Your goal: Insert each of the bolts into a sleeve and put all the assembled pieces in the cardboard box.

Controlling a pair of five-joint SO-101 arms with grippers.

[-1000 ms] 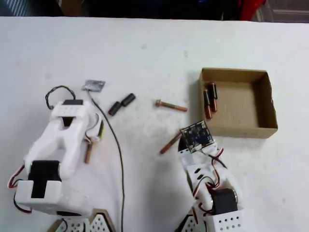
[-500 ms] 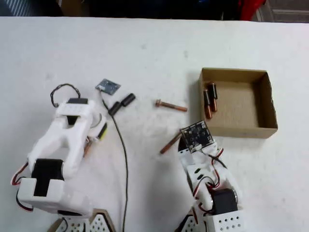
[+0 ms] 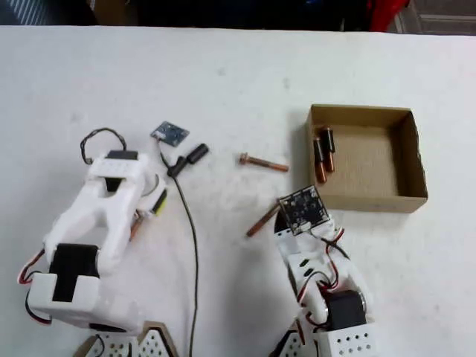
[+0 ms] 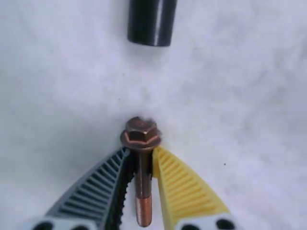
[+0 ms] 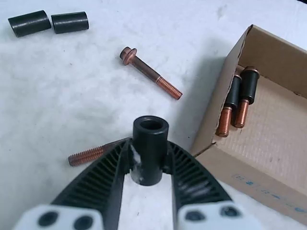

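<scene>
As left pincer grips bolt, a sleeve apparently lies ahead.

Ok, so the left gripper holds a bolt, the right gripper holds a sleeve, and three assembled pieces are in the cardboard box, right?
Not three: the right wrist view shows two assembled pieces in the cardboard box. The left gripper does hold a bolt, and the right gripper a sleeve.

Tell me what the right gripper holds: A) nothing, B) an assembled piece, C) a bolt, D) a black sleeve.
D: in the right wrist view the right gripper is shut on an upright black sleeve with an empty bore; the left gripper holds a bolt.
</scene>
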